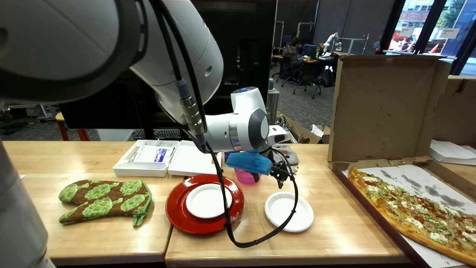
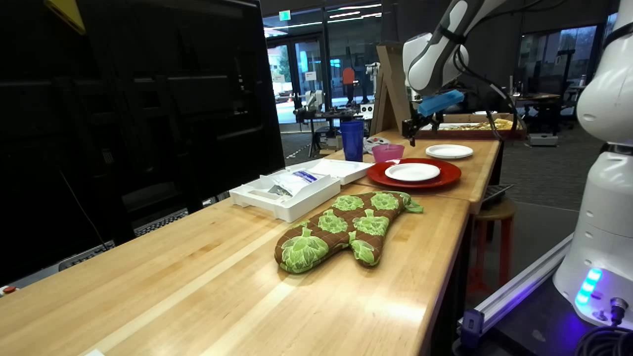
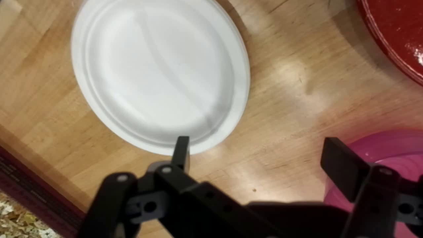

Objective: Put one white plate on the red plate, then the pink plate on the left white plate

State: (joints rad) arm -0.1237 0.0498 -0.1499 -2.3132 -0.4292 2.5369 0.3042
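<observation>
The jaws stand spread, pinching nothing: in the wrist view the gripper point(image 3: 257, 140) hangs above the table point(image 3: 281, 158), between the loose white plate point(image 3: 162, 76) and the pink dish point(image 3: 403, 145), perhaps wide to take that dish next. In an exterior view the other white plate point(image 1: 208, 201) lies on the red plate point(image 1: 176, 208), probably as the dish's base. In an exterior view the pink dish point(image 2: 387, 153) stands on the table near the red plate, apparently waiting.
</observation>
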